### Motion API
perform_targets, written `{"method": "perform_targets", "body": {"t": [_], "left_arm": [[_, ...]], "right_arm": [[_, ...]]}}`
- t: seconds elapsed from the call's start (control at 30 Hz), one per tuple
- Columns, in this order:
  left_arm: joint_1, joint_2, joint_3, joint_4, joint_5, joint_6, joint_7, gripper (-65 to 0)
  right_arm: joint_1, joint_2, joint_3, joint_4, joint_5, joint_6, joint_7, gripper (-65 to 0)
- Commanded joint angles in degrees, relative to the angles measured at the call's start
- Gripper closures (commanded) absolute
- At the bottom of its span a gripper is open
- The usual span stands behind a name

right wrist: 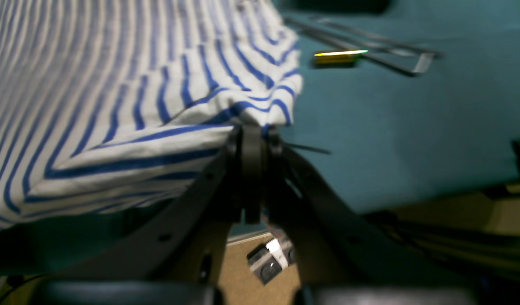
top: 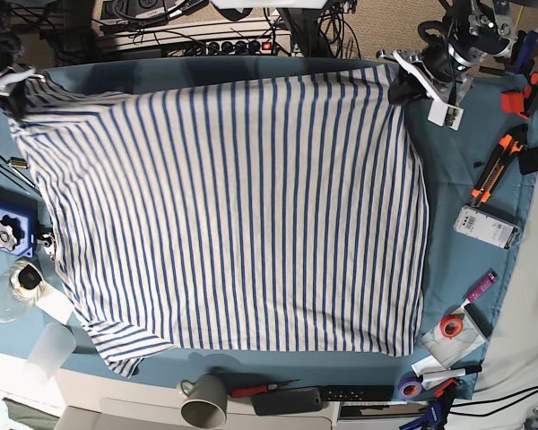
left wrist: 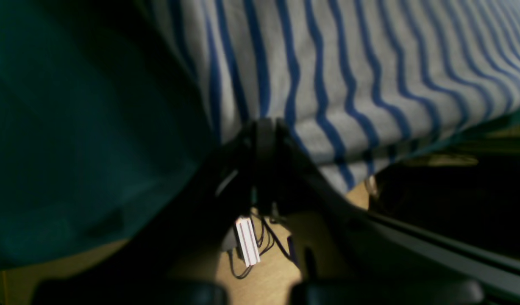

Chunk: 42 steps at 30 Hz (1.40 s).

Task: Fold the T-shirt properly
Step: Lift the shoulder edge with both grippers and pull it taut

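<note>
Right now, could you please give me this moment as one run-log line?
stage: stretching | T-shirt: spread on teal cloth | left gripper: shut on T-shirt | right gripper: shut on T-shirt

You have one T-shirt [top: 233,215] on the surface [top: 448,170], pinched by two hands, left [top: 403,85] and right [top: 13,90]. At the near edge you see one mug [top: 204,400]. At the near corner under the left arm sit two tape rolls: one red [top: 450,325], one purple [top: 407,388].

No text, label, brand or number is legible in any view; all print is too small or blurred.
</note>
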Motion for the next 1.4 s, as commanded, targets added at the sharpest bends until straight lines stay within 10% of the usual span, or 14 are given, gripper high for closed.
{"method": "perform_targets", "body": {"t": [0.0, 0.53, 1.37], "left_arm": [[0.9, -0.4, -0.4, 2.0, -0.3, 0.0, -0.3, 0.0], [5.5, -1.6, -1.6, 12.1, 3.7, -0.2, -4.0, 0.0], [-2.1, -1.6, -1.4, 9.0, 5.9, -0.2, -7.6, 0.0]], "right_arm": [[-0.4, 1.0, 1.9, 0.9, 1.2, -0.5, 0.5, 0.0], [-0.3, 0.7, 3.3, 0.9, 3.9, -1.7, -2.9, 0.0], [6.7, 3.1, -11.5, 0.9, -15.8, -7.6, 4.3, 0.0]]}}
